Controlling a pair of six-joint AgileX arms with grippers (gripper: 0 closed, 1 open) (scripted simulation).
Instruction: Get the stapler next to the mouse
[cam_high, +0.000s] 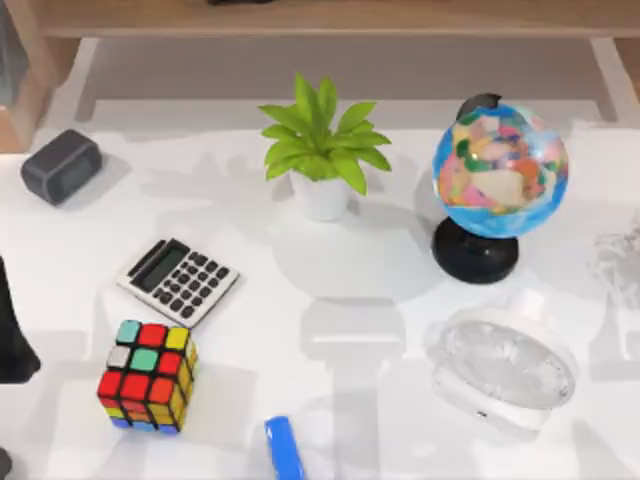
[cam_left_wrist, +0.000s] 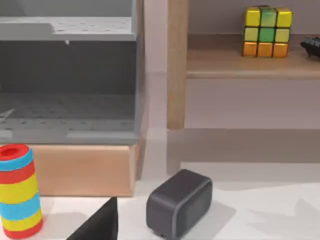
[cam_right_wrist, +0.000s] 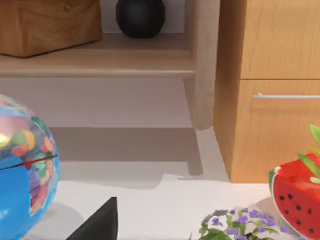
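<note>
Light was bright and even across the white table (cam_high: 330, 410). Soft grey shadows pooled beneath the potted plant (cam_high: 322, 150) and the globe (cam_high: 500, 168), and broad pale bands crossed the surface. No harsh glare appeared; both wrist views stayed evenly lit.

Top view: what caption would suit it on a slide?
Blue stapler at the white table's near edge, beside a colourful puzzle cube, with calculator, plant and globe beyond.

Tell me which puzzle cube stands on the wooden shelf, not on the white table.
The yellow, green and orange cube in the left wrist view; the red-faced cube beside the calculator sits on the table.
</note>
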